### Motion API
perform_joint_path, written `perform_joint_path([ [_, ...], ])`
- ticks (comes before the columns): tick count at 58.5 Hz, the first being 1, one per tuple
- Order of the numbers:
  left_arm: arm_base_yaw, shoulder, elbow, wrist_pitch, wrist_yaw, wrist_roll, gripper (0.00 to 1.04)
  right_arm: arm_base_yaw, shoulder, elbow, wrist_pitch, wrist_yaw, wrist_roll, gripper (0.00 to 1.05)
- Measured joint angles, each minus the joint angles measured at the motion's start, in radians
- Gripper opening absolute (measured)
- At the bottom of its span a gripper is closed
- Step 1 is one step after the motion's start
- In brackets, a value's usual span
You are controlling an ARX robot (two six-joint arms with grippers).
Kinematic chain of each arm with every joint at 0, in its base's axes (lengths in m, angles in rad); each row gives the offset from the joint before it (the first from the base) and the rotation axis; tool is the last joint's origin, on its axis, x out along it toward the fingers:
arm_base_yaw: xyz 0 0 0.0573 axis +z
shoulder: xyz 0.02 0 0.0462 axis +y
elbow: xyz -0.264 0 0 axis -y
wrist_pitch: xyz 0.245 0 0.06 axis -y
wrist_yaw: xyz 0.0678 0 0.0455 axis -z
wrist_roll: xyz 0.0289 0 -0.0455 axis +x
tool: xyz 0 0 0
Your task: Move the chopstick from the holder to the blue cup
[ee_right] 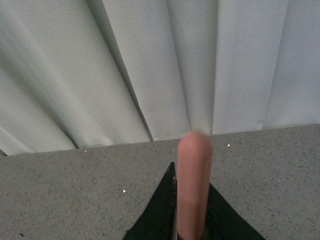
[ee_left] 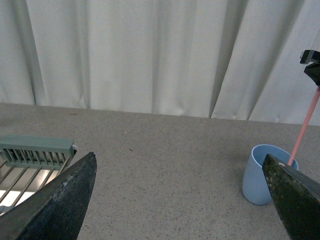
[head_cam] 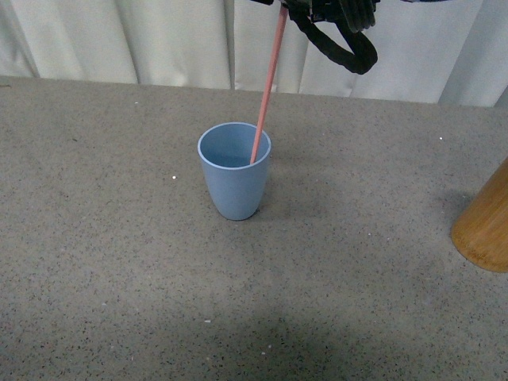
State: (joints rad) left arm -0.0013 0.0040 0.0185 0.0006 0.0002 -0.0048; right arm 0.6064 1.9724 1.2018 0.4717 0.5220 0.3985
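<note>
The right gripper (head_cam: 295, 6) is high above the table, at the top edge of the front view, and it pinches the upper end of the chopstick (head_cam: 267, 87). In the right wrist view the dark fingers (ee_right: 159, 215) press on both sides of the pink stick (ee_right: 194, 187), which looks blurred because it is very close to the camera. A black cable loop (head_cam: 349, 49) hangs under the right arm.

From the gripper the chopstick goes down, a little tilted, and its lower end is inside the blue cup (head_cam: 233, 181), near the right side of the rim. The cup stands upright in the middle of the grey speckled table (head_cam: 119, 262). In the left wrist view I see the same cup (ee_left: 260, 177) with the stick (ee_left: 305, 125) rising out of it to the dark gripper tip (ee_left: 312, 64).

The left gripper (ee_left: 182, 200) is spread wide; its two dark fingers (ee_left: 60, 200) are far apart and hold nothing. Near it there is a grey-green rack with slots (ee_left: 35, 150).

The holder (head_cam: 486, 226) stands at the right edge of the front view, well apart from the cup, and only part of it is visible. Behind the table hangs a white curtain (head_cam: 119, 40).
</note>
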Motion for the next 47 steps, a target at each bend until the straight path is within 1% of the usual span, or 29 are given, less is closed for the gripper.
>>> perform_joint_path([
  [12, 0.0, 0.0, 0.0, 0.0, 0.0, 0.0, 0.98, 0.004, 0.001, 0.0, 0.0, -0.009, 0.002, 0.48],
  [20, 0.0, 0.0, 0.0, 0.0, 0.0, 0.0, 0.98, 0.003, -0.002, -0.004, -0.013, 0.002, 0.002, 0.69],
  [26, 0.0, 0.0, 0.0, 0.0, 0.0, 0.0, 0.98, -0.003, -0.031, -0.055, -0.003, 0.014, 0.0, 0.85],
  [30, 0.0, 0.0, 0.0, 0.0, 0.0, 0.0, 0.98, -0.014, -0.069, -0.117, 0.039, 0.003, -0.003, 0.96],
  [32, 0.0, 0.0, 0.0, 0.0, 0.0, 0.0, 0.98, -0.022, -0.09, -0.163, 0.11, 0.014, -0.042, 0.94],
  [34, 0.0, 0.0, 0.0, 0.0, 0.0, 0.0, 0.98, -0.039, -0.128, -0.252, 0.256, 0.008, -0.116, 0.88],
  [35, 0.0, 0.0, 0.0, 0.0, 0.0, 0.0, 0.98, -0.058, -0.168, -0.331, 0.359, -0.017, -0.177, 0.83],
  [38, 0.0, 0.0, 0.0, 0.0, 0.0, 0.0, 0.98, -0.118, -0.278, -0.507, 0.523, -0.084, -0.276, 0.72],
  [41, 0.0, 0.0, 0.0, 0.0, -0.001, 0.0, 0.98, -0.174, -0.365, -0.628, 0.607, -0.128, -0.311, 0.65],
  [42, 0.0, 0.0, 0.0, 0.0, -0.002, 0.0, 0.98, -0.208, -0.409, -0.688, 0.642, -0.165, -0.328, 0.61],
  [43, 0.0, 0.0, 0.0, 0.0, -0.002, 0.0, 0.98, -0.225, -0.433, -0.717, 0.652, -0.18, -0.333, 0.59],
  [45, 0.0, 0.0, 0.0, 0.0, -0.001, 0.0, 0.98, -0.3, -0.538, -0.833, 0.647, -0.252, -0.351, 0.52],
  [46, 0.0, 0.0, 0.0, 0.0, -0.001, 0.0, 0.98, -0.321, -0.567, -0.863, 0.637, -0.271, -0.356, 0.5],
  [47, 0.0, 0.0, 0.0, 0.0, -0.001, 0.0, 0.98, -0.39, -0.66, -0.947, 0.584, -0.338, -0.364, 0.45],
])
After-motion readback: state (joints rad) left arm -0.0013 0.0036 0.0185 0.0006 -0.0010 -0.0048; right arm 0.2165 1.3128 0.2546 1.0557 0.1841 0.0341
